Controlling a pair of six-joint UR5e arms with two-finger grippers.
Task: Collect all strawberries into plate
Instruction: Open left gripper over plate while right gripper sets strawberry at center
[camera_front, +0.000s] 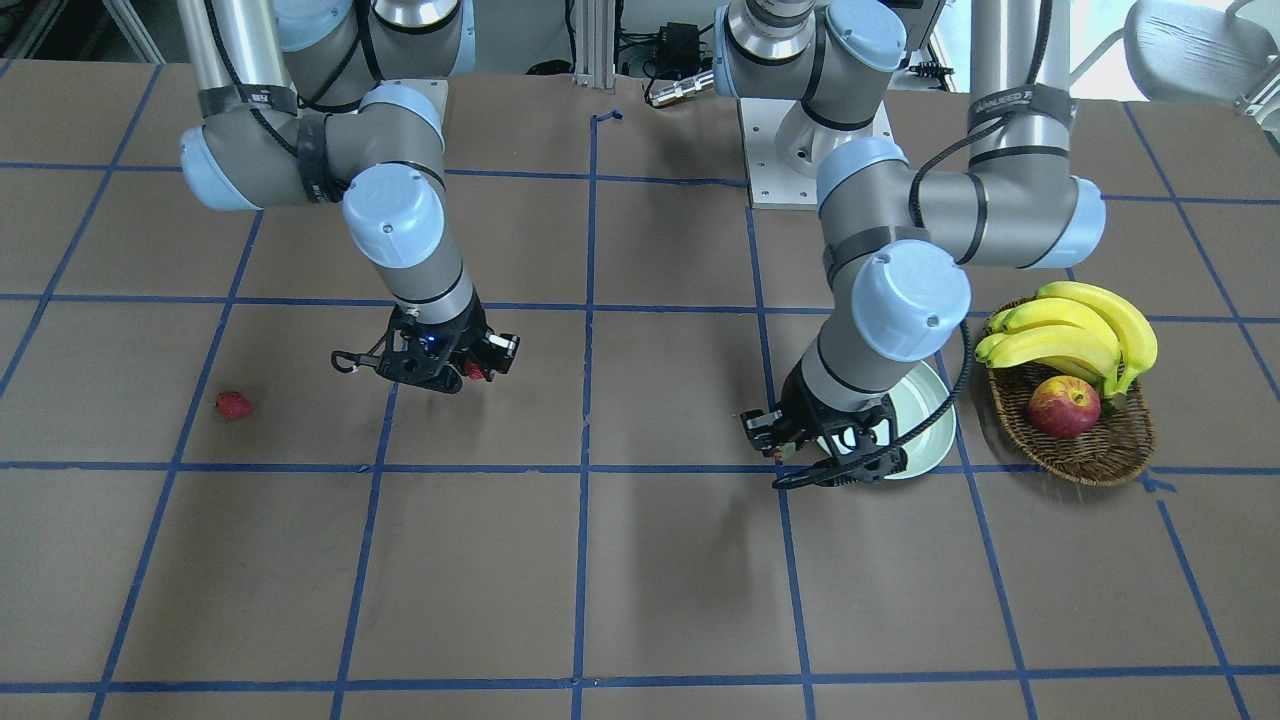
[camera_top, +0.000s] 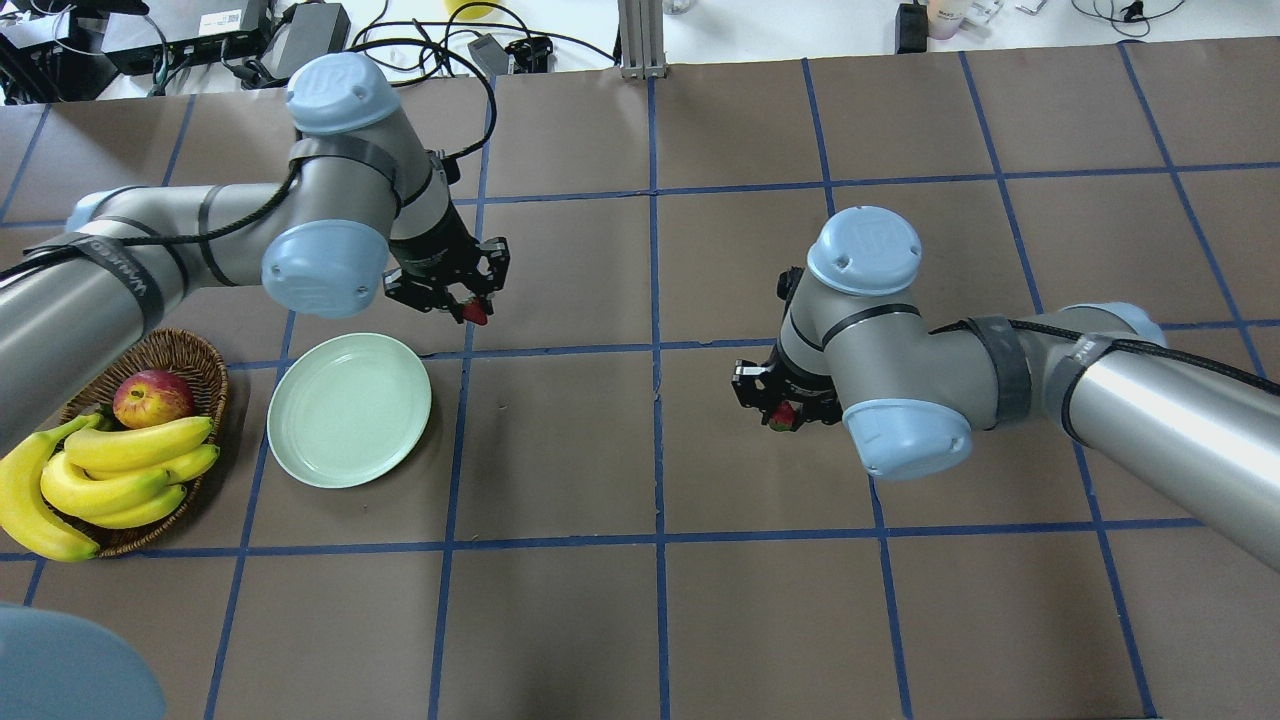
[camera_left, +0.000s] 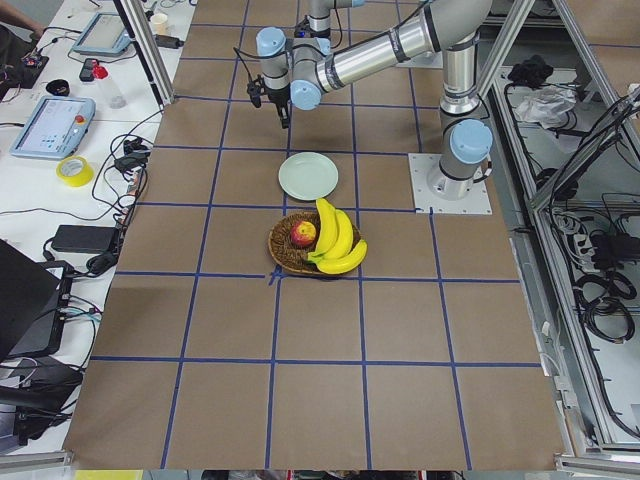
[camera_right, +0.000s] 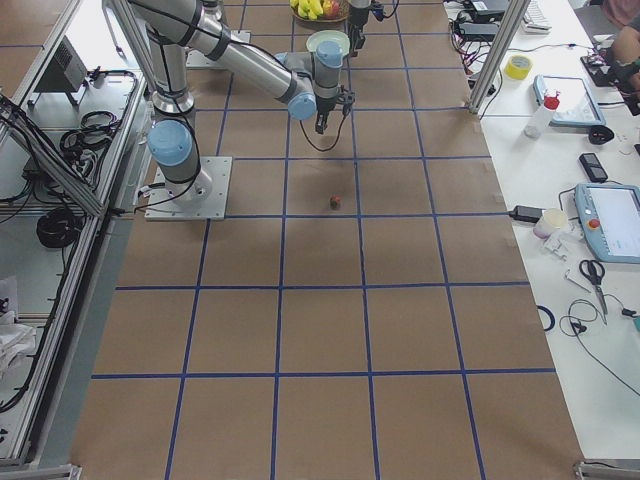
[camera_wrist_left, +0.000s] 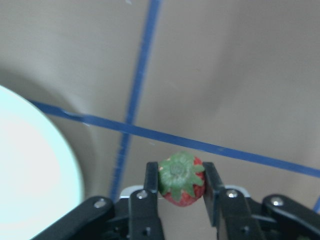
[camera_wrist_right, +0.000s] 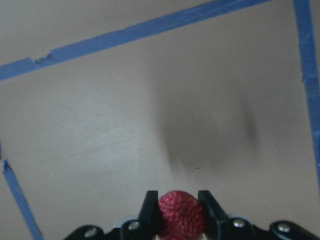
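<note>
My left gripper (camera_top: 468, 303) is shut on a strawberry (camera_wrist_left: 181, 179) with a green cap and holds it above the table, just past the far right rim of the pale mint-green plate (camera_top: 350, 410). The plate is empty and shows at the left edge of the left wrist view (camera_wrist_left: 30, 165). My right gripper (camera_top: 783, 413) is shut on a second strawberry (camera_wrist_right: 181, 216) and holds it above bare table near the middle. A third strawberry (camera_front: 233, 405) lies on the table farther to my right; in the overhead view my right arm hides it.
A brown wicker basket (camera_top: 200, 352) with bananas (camera_top: 120, 470) and a red-yellow apple (camera_top: 153, 397) stands left of the plate. Blue tape lines grid the brown table (camera_top: 660, 600). Desks with devices run along the table's far side in the side views.
</note>
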